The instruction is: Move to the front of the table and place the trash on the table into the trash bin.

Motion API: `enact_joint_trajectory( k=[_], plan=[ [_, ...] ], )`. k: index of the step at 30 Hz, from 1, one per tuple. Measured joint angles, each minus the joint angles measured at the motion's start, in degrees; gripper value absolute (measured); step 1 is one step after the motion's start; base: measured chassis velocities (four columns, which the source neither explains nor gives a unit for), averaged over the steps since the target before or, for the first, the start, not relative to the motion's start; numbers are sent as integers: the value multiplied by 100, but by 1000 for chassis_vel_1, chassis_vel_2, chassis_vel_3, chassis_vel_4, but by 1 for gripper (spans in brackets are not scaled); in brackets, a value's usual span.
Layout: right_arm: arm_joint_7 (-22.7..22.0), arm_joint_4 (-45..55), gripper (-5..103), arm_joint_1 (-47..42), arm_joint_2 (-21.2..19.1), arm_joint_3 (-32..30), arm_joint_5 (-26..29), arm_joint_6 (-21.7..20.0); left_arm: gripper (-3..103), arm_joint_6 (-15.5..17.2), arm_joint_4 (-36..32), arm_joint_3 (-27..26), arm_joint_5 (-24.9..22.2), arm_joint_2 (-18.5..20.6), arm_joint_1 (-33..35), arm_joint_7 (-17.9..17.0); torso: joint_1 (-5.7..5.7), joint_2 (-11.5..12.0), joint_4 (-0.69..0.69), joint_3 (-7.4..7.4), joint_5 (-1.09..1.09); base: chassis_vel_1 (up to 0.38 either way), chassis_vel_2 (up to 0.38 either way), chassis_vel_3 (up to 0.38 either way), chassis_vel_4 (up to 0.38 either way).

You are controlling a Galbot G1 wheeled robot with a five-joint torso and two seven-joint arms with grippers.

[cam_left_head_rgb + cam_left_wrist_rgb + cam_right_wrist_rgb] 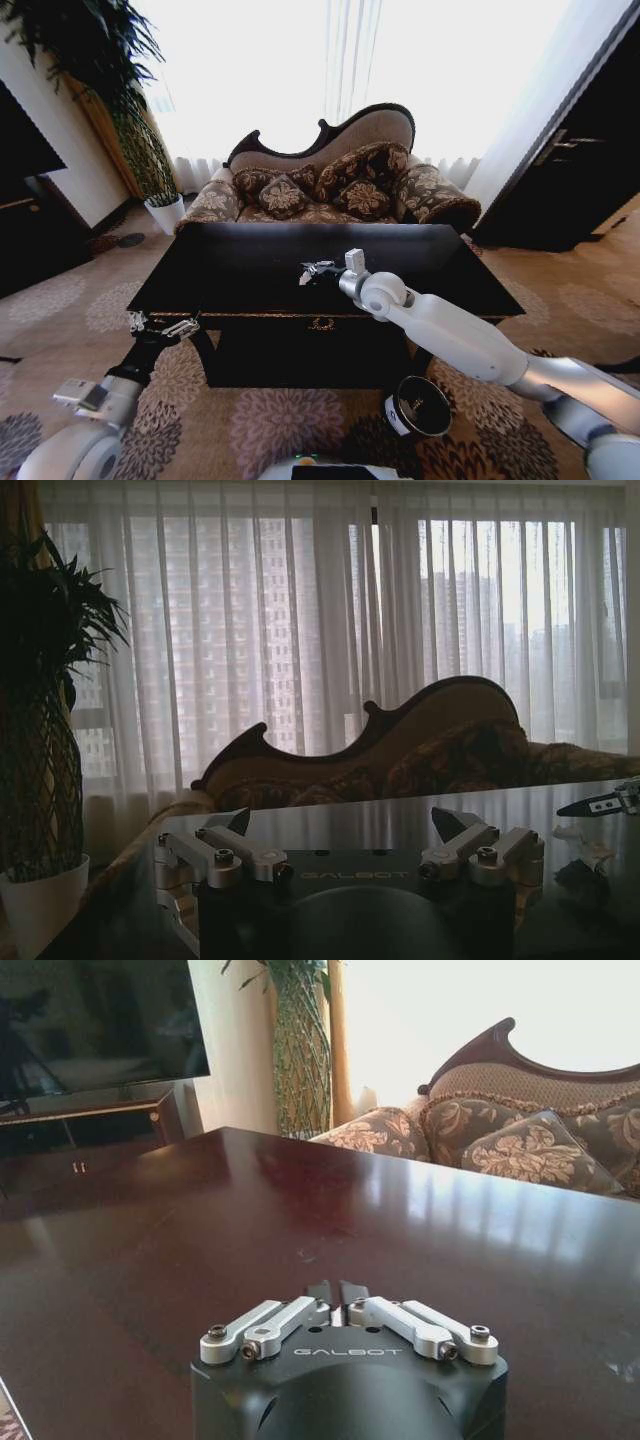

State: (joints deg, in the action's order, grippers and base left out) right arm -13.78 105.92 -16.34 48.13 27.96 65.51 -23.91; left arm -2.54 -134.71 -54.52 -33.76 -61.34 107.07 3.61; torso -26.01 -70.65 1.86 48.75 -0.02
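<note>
The glossy black table [250,262] stands straight ahead with a crumpled white piece of trash on its top. My right gripper [310,272] reaches out over the middle of the table, just above the surface. In the right wrist view its jaws [338,1290] are shut tip to tip with nothing seen between them, over the table [200,1220]. My left gripper [160,325] hovers at the table's front left corner; it is open [345,825] and holds nothing. The trash bin [398,415], a small dark bucket with a white label, sits on the carpet below the table's front right, under my right arm. The trash is by my right gripper's fingers.
A patterned sofa [330,190] stands behind the table before bright curtains. A tall plant in a white pot [165,212] is at the back left, a dark cabinet [570,180] at the right, a TV unit [30,200] at the left. Patterned carpet surrounds the table.
</note>
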Motion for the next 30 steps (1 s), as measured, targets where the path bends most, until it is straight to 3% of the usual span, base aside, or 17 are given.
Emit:
enact_joint_trajectory(
  k=[2, 6, 9, 12, 14, 17, 20, 21, 23, 27, 30],
  plan=[
    [0, 21, 7, -48, -19, -26, -2, 2, 100, 0, 0, 0, 0, 0, 0, 0, 0, 0, 0, 0, 0, 0, 0, 0, 0],
    [7, 76, 28, -199, -64, -149, -10, 2, 100, 0, 0, 0, 0, 0, 0, 0, 1, 0, 0, 0, 1, 0, 0, 0, 0],
    [17, 92, 33, -236, -84, -183, -18, 3, 100, 0, 0, 0, 0, 0, 0, 0, 0, 0, 0, 0, 0, 0, 0, 0, 0],
    [87, 140, 49, -411, -124, -234, -121, 8, 100, 0, 0, 0, 0, 0, 0, 0, 0, 0, 0, 0, 0, 0, 0, 0, 0],
    [101, 143, 49, -449, -126, -246, -148, 9, 100, 0, 0, 0, 0, 0, 0, 0, 0, 0, 0, 0, 0, 0, 0, 0, 0],
    [130, 165, 66, -730, -135, -373, -211, 10, 100, 0, 0, 0, 0, 0, 0, 0, 0, 0, 0, 0, 0, 0, 0, 0, 0],
    [137, 180, 71, -842, -148, -428, -218, 10, 100, 0, 0, 0, 0, 0, 0, 0, 0, 0, 0, 0, 0, 0, 0, 0, 0],
    [150, 190, 82, -945, -156, -469, -237, 11, 100, 0, 0, 0, 0, 0, 0, 0, 0, 0, 1, 0, 1, 0, 0, 0, 0],
    [157, 192, 82, -977, -156, -483, -254, 12, 100, 0, 0, 0, 0, 0, 0, 0, 0, 0, 1, 0, 1, 0, 0, 0, 0],
    [170, 150, 99, -980, -112, -459, -305, 24, 100, 0, 0, 0, 0, 0, 0, 0, 1, -1, 1, -1, 0, 0, 0, 0, 0],
    [165, 121, 90, -923, -69, -391, -311, 38, 100, 0, 0, 0, 0, 0, 0, 0, 0, 0, 1, -1, -1, 0, 0, 0, 0]
  ],
)
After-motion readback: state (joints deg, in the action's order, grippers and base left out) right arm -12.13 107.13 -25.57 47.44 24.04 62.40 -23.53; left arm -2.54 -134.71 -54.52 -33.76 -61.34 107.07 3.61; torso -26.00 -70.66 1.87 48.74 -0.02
